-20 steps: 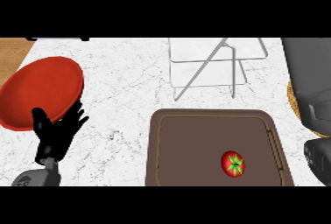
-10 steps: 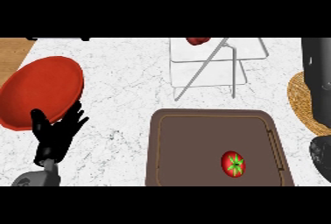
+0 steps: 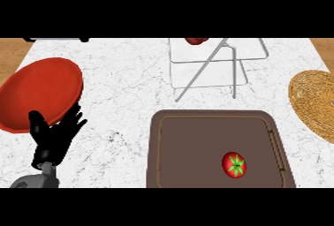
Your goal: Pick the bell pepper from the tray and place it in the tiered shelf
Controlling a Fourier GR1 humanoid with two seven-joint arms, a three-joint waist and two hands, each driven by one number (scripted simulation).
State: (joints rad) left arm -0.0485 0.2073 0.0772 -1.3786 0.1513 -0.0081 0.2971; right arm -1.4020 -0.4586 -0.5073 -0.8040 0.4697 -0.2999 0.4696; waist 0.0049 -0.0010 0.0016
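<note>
A brown tray [image 3: 163, 150] lies at the lower right of the counter. On its right half sits a red round vegetable with a green star-shaped stem [image 3: 235, 164]. The white wire tiered shelf [image 3: 215, 66] stands at the back, and a dark red object [image 3: 194, 40] rests on its top tier at the picture's upper edge. My left hand [image 3: 53, 137] is open, fingers up, at the lower left beside the red plate, far from the tray. My right hand does not show.
A large red plate [image 3: 36, 92] lies at the left, partly behind my left hand. A woven wicker mat [image 3: 316, 103] lies at the right edge. Wooden counter strips show at both upper corners.
My right arm, seen at the right edge before, has gone out of view. The dark red object appeared on the shelf's top tier half a second ago and stays there. Left hand unmoved.
</note>
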